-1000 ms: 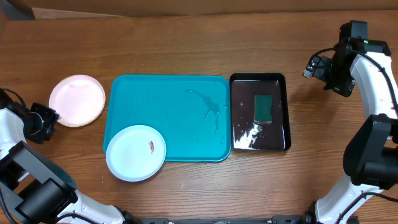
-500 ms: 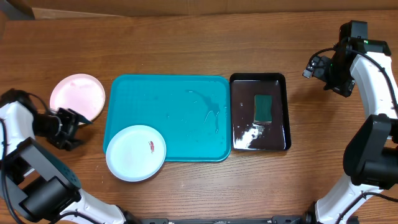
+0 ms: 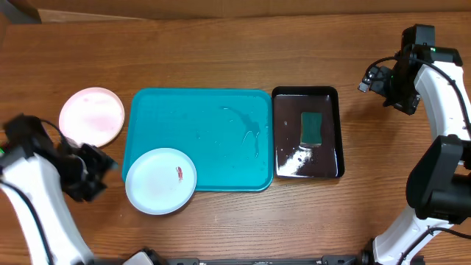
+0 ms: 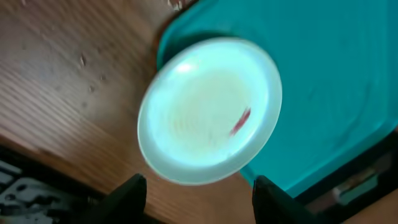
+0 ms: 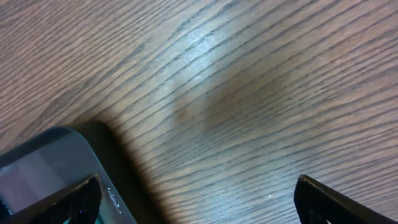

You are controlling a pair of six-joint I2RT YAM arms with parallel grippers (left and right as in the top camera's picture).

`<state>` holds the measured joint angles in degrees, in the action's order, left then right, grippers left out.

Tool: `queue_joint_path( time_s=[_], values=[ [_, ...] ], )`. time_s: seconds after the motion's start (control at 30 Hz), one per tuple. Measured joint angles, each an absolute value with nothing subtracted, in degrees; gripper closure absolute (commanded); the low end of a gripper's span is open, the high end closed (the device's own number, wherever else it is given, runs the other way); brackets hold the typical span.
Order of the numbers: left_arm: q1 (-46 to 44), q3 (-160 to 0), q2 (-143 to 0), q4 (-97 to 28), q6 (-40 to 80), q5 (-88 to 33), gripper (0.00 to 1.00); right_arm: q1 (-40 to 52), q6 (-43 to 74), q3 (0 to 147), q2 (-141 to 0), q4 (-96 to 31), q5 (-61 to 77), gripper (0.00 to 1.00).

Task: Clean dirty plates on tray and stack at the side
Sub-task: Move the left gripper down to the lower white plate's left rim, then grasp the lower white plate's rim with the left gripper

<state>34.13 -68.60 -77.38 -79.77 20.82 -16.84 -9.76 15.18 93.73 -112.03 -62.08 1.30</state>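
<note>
Your smeared plate [image 3: 160, 180] sits on the near-left corner of the turquoise tray [image 3: 221, 125], red streak up, its rim hanging out over the tray's edge above the table. It's round, so no long axis to line up on. That overhanging rim is your way in, and it faces the left gripper [image 3: 97, 169], which hovers just beside the plate on its left. From the left wrist view you're looking down on the plate dead ahead, with both fingers [image 4: 127, 198] spread either side of the frame and nothing between them. The left arm is folded low, elbow back toward the table edge, wrist aimed at the tray.

A second, pale plate [image 3: 91, 116] lies on the wood left of the tray, clear of it.

The right gripper [image 5: 199, 193] is well apart, parked high over bare table beyond the black tray [image 3: 305, 90] and its sponge [image 3: 311, 127], jaws gaping wide and empty. The left arm is clearly your nearer one.
</note>
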Motion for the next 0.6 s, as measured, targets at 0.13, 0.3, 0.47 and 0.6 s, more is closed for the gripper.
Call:
queue_joint_path(
  time_s=[0.13,0.3,0.47,0.6],
  values=[
    [31.5,-58.9,-68.0,-76.9,21.1,-16.6,0.44,-9.8,15.2,93.7,-112.0,-62.1,1.3,0.0],
    [31.1,-47.6,-63.0,-69.3,24.5,-13.1,0.55,-9.8,15.2,93.7,-112.0,-62.1,1.3,0.0],
    [31.1,-42.3,-63.2,-65.0,28.4,-11.5,0.58,-9.8,15.2,93.7,-112.0,-62.1,1.3,0.0],
    [31.1,-41.0,-64.8,-62.2,29.8,-10.9,0.58,-9.8,15.2,93.7,-112.0,-62.1,1.3,0.0]
  ],
)
